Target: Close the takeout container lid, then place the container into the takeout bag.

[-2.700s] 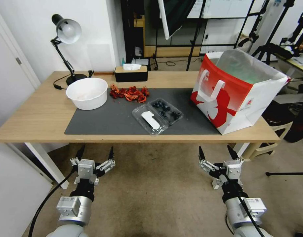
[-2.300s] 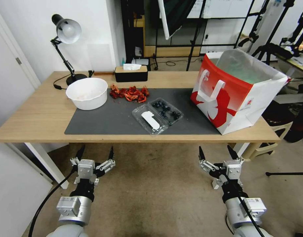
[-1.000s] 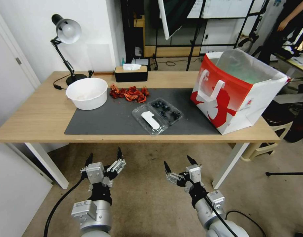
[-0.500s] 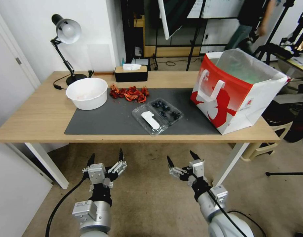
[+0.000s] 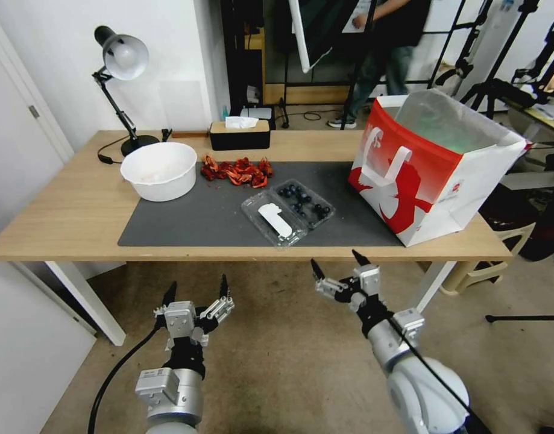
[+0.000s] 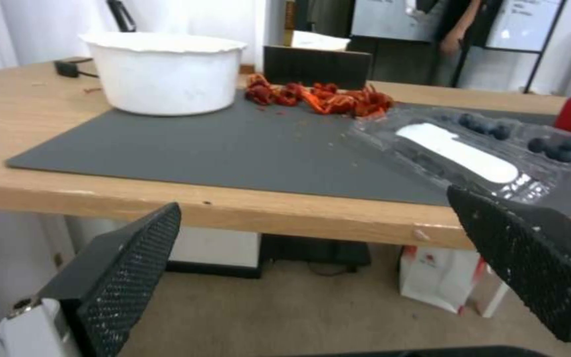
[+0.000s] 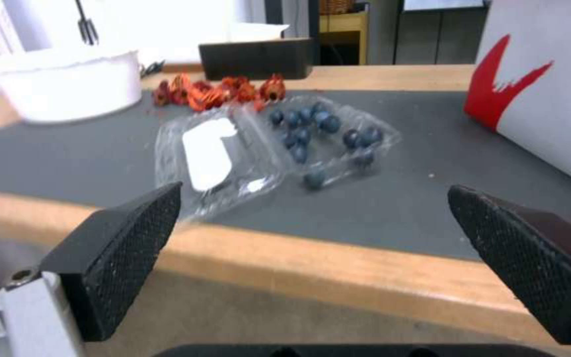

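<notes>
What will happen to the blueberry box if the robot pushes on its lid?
The box looks like thin clear plastic, so it would probably bend and slide on the gray mat rather than stay put. Its lid lies flat open, so the loose blueberries could likely roll or spill if it gets tipped.

Bare grey mat [image 5: 198, 220] lies lower left of the open takeout container [image 5: 287, 210]; the takeout bag [image 5: 430, 163] walls off its right, a white bowl [image 5: 159, 170] its upper left.
</notes>
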{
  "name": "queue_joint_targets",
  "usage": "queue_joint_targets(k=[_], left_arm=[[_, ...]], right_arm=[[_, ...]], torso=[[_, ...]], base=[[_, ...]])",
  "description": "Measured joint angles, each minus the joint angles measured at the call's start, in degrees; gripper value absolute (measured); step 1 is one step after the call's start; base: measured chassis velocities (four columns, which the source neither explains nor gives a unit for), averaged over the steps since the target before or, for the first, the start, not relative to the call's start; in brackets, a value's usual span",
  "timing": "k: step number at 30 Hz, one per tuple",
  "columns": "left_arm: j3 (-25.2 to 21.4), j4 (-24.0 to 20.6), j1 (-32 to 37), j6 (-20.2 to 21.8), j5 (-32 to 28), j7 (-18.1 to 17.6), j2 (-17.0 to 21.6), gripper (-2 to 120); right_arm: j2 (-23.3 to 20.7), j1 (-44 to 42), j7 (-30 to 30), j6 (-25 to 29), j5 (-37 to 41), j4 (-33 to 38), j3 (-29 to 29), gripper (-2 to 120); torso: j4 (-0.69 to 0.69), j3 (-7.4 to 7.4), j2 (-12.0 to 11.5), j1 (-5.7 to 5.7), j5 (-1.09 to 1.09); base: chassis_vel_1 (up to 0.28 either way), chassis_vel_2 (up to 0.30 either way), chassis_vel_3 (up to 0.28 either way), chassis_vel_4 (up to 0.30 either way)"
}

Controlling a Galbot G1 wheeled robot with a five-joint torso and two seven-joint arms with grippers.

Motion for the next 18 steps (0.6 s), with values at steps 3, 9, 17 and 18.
queue_joint_targets(k=[3,9,17,18], left_arm=[[-0.1,0.7,-0.4,-0.2,0.0,1.0,0.1,100],[-0.3,1.0,-0.5,-0.5,0.0,2.3,0.2,100],[-0.7,1.5,-0.7,-1.3,0.3,4.6,0.6,100],[-0.7,1.7,-0.8,-1.4,0.4,4.8,0.7,100]], right_arm=[[-1.0,1.4,2.1,-1.5,6.4,0.1,0.6,100],[-2.2,3.5,6.3,-5.2,17.2,0.2,1.1,100],[-5.3,10.9,14.8,-13.8,41.6,-1.8,1.6,100],[-5.7,12.8,16.5,-15.3,46.0,-2.6,1.5,100]], torso=[[0.00,0.00,0.0,0.00,0.00],[0.00,0.00,0.0,0.00,0.00],[0.01,-0.01,0.0,0.00,-0.01],[0.00,-0.01,0.0,0.00,0.00]], base=[[0.000,0.000,0.000,0.000],[0.000,0.000,0.000,0.000],[0.000,0.000,0.000,0.000],[0.000,0.000,0.000,0.000]])
